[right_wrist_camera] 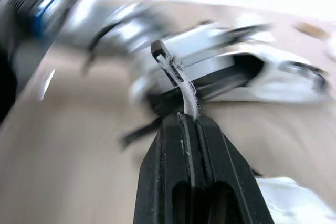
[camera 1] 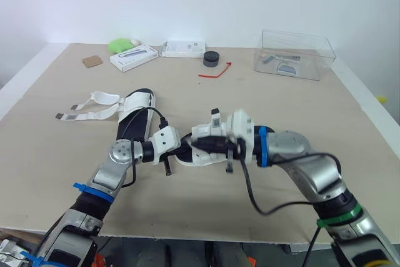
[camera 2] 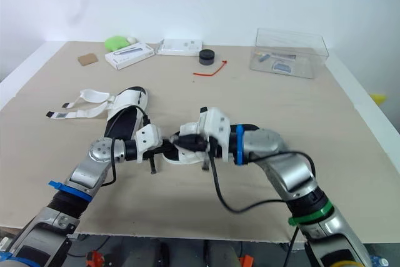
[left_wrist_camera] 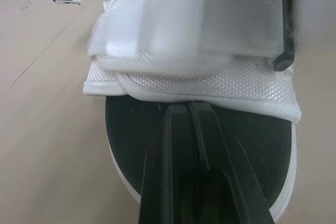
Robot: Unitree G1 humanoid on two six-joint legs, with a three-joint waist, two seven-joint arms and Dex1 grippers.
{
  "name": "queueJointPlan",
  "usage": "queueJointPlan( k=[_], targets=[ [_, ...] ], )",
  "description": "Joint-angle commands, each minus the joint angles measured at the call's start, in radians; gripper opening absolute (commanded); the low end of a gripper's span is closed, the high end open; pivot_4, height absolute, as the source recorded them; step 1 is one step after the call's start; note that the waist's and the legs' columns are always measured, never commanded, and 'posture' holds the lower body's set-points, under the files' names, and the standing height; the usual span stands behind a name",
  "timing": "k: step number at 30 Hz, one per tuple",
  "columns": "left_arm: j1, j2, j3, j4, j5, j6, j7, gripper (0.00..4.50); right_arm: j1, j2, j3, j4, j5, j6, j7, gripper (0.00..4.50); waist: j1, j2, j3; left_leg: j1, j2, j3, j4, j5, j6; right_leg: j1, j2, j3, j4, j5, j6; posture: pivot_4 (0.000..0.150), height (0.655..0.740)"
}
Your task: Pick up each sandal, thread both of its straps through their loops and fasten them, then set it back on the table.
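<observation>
White strap [right_wrist_camera: 185, 85] in right gripper [right_wrist_camera: 190, 121]; left gripper [left_wrist_camera: 190, 109] seemingly holds sandal [left_wrist_camera: 210, 80].

Bright, even overhead light across my table [camera 1: 56, 148] in my head views; soft, short shadow beneath the sandal [camera 1: 206, 157]; mild glare on the clear box [camera 1: 294, 54].

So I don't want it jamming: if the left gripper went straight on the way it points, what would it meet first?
The left gripper, lying over the sandal, would meet the white band across it almost at once. Its tips look right at the band's edge, though depth is unclear.
</observation>
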Motion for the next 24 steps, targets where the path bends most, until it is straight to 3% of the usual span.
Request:
queueJointPlan(
  k=[1, 6, 17, 20, 24],
  targets=[
    [0.031, 0.01, -0.038, 0.043, 0.046, 0.024, -0.012, 0.0, -0.099, 0.055, -0.1, 0.043, 0.076, 0.223, -0.124, 0.06, 0.0, 0.0, 0.0, 0.0, 0.001, 0.0, 0.0, 0.0, 0.0, -0.001, 0.001, 0.0, 0.0, 0.0, 0.0, 0.15, 0.74],
    [0.033, 0.006, -0.041, 0.045, 0.048, 0.019, -0.013, 0.0, -0.177, 0.093, -0.113, 0.168, 0.039, 0.345, -0.168, 0.06, 0.0, 0.0, 0.0, -0.002, 0.001, -0.001, -0.001, 0.001, 0.001, -0.002, 0.006, 0.0, 0.001, 0.002, 0.003, 0.15, 0.74],
    [0.05, 0.004, -0.043, 0.025, 0.047, 0.024, -0.005, 0.0, -0.204, 0.092, -0.035, 0.291, -0.114, 0.309, -0.116, 0.06, -0.001, 0.001, -0.001, -0.003, -0.001, 0.0, 0.0, 0.001, 0.001, -0.002, 0.006, 0.001, 0.0, 0.002, 0.008, 0.15, 0.74],
    [0.058, 0.008, -0.043, 0.017, 0.046, 0.027, -0.003, 0.0, -0.203, 0.079, -0.011, 0.31, -0.176, 0.248, -0.101, 0.98, -0.001, 0.001, -0.001, -0.003, -0.001, 0.0, 0.0, 0.001, 0.001, -0.002, 0.006, 0.001, 0.0, 0.002, 0.008, 0.15, 0.74],
    [0.071, 0.014, -0.043, 0.0, 0.044, 0.034, -0.001, 0.0, -0.218, 0.089, -0.015, 0.293, -0.228, 0.131, -0.089, 2.86, -0.003, 0.001, -0.001, -0.003, -0.001, 0.0, 0.0, 0.001, 0.001, -0.002, 0.006, 0.001, 0.0, 0.002, 0.009, 0.15, 0.74]
  ],
)
